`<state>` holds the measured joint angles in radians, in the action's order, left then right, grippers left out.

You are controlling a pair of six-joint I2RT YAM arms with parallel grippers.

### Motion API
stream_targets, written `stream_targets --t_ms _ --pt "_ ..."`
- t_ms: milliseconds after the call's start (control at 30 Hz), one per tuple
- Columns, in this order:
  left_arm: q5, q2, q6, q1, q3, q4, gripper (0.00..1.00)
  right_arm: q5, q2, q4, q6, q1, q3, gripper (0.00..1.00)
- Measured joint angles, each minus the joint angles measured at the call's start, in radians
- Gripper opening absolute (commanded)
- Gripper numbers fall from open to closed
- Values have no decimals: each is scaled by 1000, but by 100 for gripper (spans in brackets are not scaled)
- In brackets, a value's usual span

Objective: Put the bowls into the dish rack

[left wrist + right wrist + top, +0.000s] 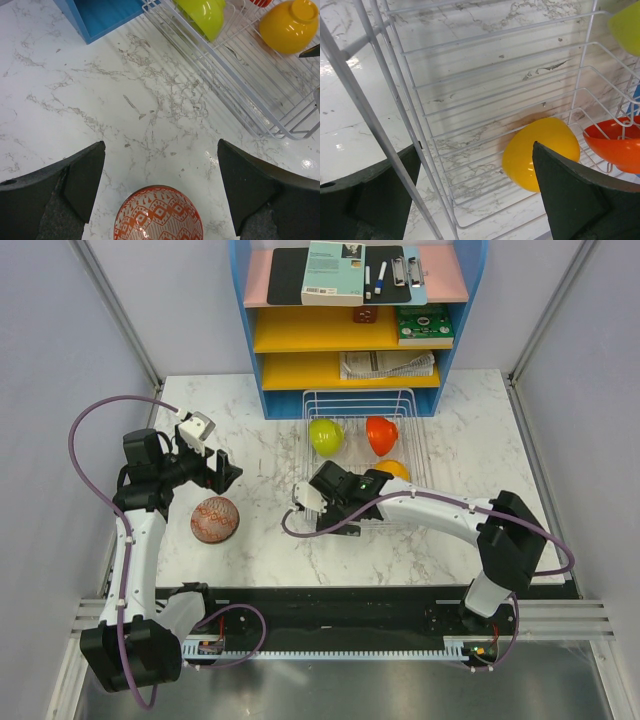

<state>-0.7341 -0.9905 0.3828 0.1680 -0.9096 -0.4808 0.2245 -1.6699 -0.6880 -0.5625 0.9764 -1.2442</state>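
Top external view: left gripper (160, 170) and right gripper (476, 170) gape empty; patterned bowl (215, 519) on surface (260, 445); green bowl (325, 436), orange bowl (381, 434), yellow bowl (394, 469) in rack (355, 393).

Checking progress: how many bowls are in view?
4. In the dish rack: a lime-green bowl back left, a red-orange bowl back right, a yellow bowl nearer, partly behind the right arm. A patterned bowl sits on the table, left. The arm may hide others.
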Motion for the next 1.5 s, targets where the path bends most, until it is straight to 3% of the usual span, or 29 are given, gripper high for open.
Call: stream_targets --t_ms 567,833,1100,1367,1500 --pt "4 0 0 0 0 0 100 -83 71 -109 17 9 -109 98" --pt "131 -24 44 9 -2 -19 100 -230 219 -130 65 21 -143 98" --pt "200 -109 248 47 13 -150 100 -277 326 -138 85 21 -146 97" --pt "206 -108 518 55 61 -311 88 -277 336 -144 87 21 -127 98" --pt "230 -140 622 63 62 -361 88 -277 336 -144 87 21 -125 98"
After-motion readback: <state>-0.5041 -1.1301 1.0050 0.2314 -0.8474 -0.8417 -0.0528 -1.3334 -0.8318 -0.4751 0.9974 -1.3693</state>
